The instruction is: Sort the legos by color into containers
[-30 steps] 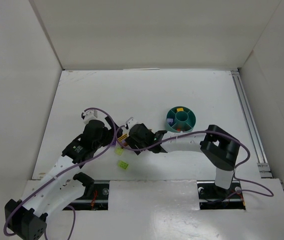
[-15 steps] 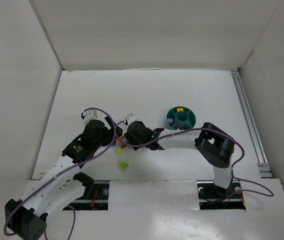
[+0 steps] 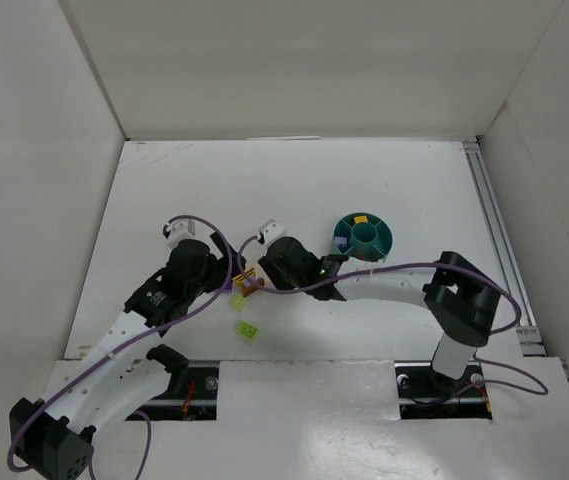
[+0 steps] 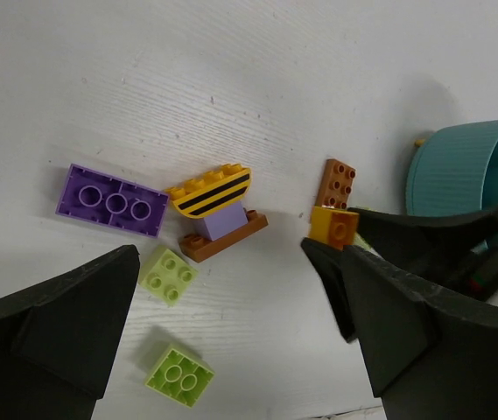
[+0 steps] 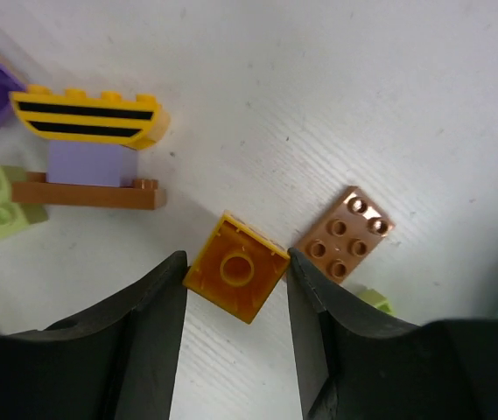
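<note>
My right gripper [image 5: 236,261] is shut on an orange square brick [image 5: 234,271], its fingers pressing two opposite corners just above the table. A brown brick [image 5: 345,236] lies beside it. A small stack of a yellow striped piece [image 5: 91,118], a lilac block and a brown plate lies to the left. In the left wrist view my left gripper [image 4: 235,262] is open and empty above two lime bricks [image 4: 168,275], next to a purple plate [image 4: 113,200]. The orange brick [image 4: 334,226] shows there too. The teal bowl [image 3: 349,255] stands to the right of both grippers.
The second lime brick [image 3: 248,329] lies near the table's front edge. The two arms meet closely over the brick cluster [image 3: 247,285]. White walls enclose the table on the left, back and right; a rail [image 3: 494,240] runs along the right side.
The right gripper has shifted a little toward the back and right over the cluster, and its elbow has swung to the right. The left arm has not moved.
</note>
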{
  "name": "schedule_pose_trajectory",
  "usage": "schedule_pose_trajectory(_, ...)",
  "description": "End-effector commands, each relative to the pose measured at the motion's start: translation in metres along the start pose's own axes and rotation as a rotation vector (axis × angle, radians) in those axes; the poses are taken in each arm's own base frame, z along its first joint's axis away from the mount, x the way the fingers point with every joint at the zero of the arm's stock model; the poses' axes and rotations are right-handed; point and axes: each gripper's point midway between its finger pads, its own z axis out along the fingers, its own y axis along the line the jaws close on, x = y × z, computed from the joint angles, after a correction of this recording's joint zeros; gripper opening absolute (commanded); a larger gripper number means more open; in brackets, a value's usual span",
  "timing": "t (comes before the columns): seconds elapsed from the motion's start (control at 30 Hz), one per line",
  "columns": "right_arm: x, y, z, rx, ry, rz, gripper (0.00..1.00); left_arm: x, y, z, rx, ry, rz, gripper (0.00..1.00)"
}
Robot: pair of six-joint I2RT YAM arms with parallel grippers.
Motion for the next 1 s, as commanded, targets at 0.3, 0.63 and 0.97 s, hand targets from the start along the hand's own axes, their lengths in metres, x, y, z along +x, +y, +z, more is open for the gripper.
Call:
schedule_pose_trajectory(0.3, -0.067, -0.158, -0.077, 0.153, -0.211, 0.073, 0.28, -0.017, -0.030, 0.009, 0.070, -0.029, 0.037, 1.00)
schedule_pose_trajectory(0.63, -0.055, -0.246, -0.080, 0.264, -0.131, 0.114, 0.28, -0.027, -0.035, 0.022, 0.043, -0.041, 0.061, 1.00)
schedule_pose_trajectory(0.97, -0.037, -0.257, -0.052, 0.267, -0.058, 0.120, 0.37, -0.023, -0.035, 0.031, 0.022, -0.012, 0.080, 1.00)
